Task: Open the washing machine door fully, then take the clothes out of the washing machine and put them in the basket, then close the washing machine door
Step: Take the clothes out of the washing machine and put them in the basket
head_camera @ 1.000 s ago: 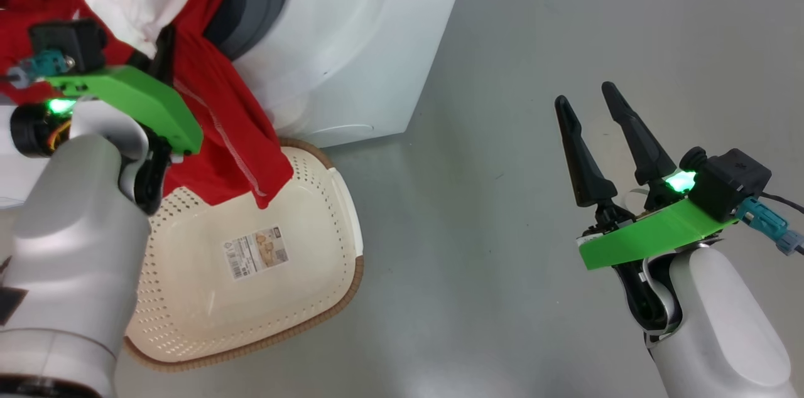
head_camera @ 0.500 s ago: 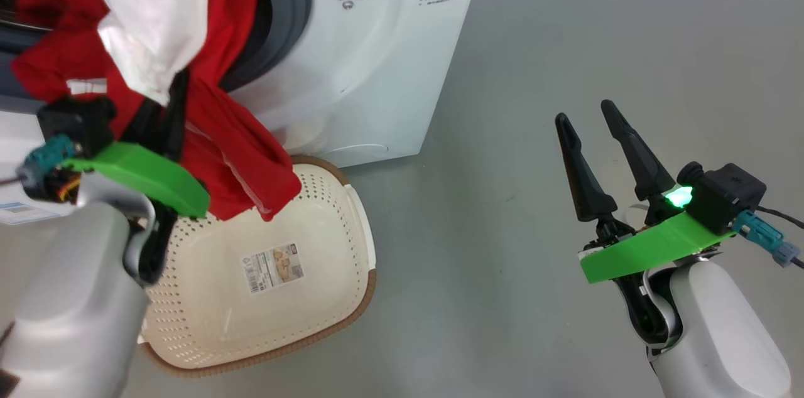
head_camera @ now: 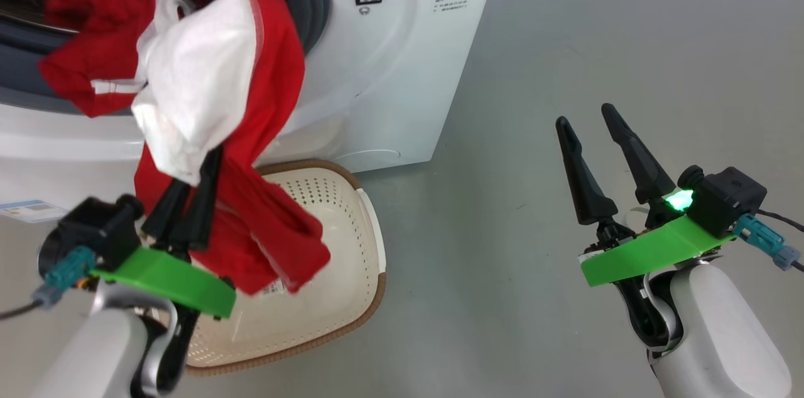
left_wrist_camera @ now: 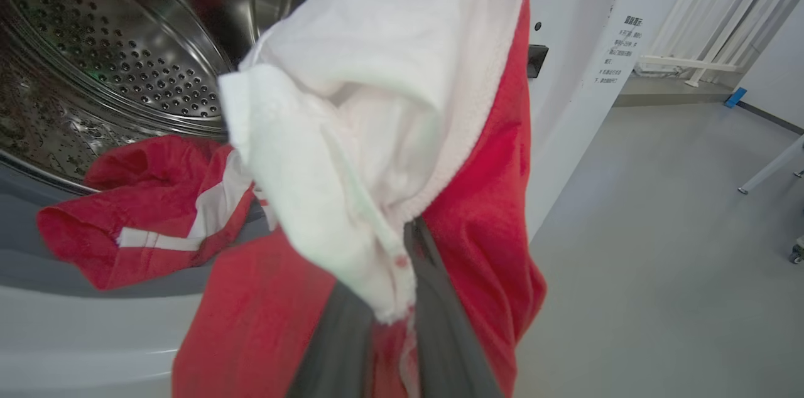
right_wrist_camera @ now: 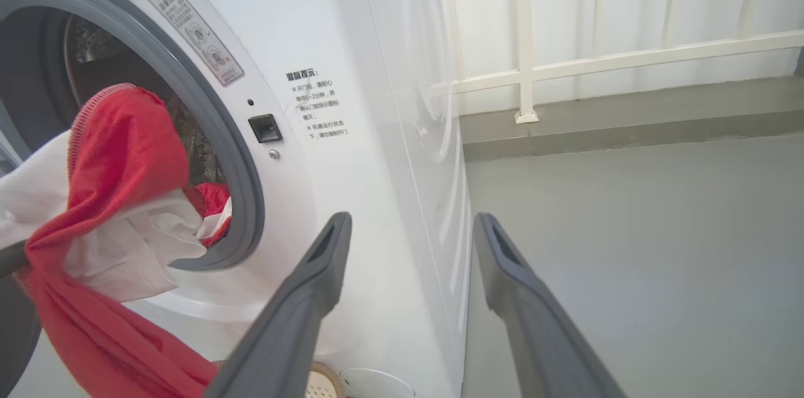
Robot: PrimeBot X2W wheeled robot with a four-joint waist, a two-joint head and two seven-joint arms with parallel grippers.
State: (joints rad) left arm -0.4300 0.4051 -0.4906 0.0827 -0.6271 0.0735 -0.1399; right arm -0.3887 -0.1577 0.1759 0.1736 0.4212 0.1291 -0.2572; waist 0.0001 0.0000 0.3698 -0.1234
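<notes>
Head view: the left gripper (head_camera: 200, 175) is pinching the bright red white-lined garment (head_camera: 270, 71) between its fingers (head_camera: 202, 197). I'd be lowering it into the cream perforated basket (head_camera: 342, 209). The right gripper (head_camera: 584, 115) is gaping wide.

Printed in black on the white front of the washing machine (right_wrist_camera: 377, 153), right of the drum opening: a notice (right_wrist_camera: 317, 103) headed "温馨提示:", with two points marked ※ beneath, their small characters only partly legible. Above it, beside the grey ring: a warning sticker (right_wrist_camera: 191, 27) with red triangle and pictograms, wording too small to read. Low on the front at the left: a blue label (head_camera: 25, 209), illegible. On the bottom of the basket (head_camera: 372, 241): a paper label (head_camera: 276, 288), mostly hidden, unreadable.
</notes>
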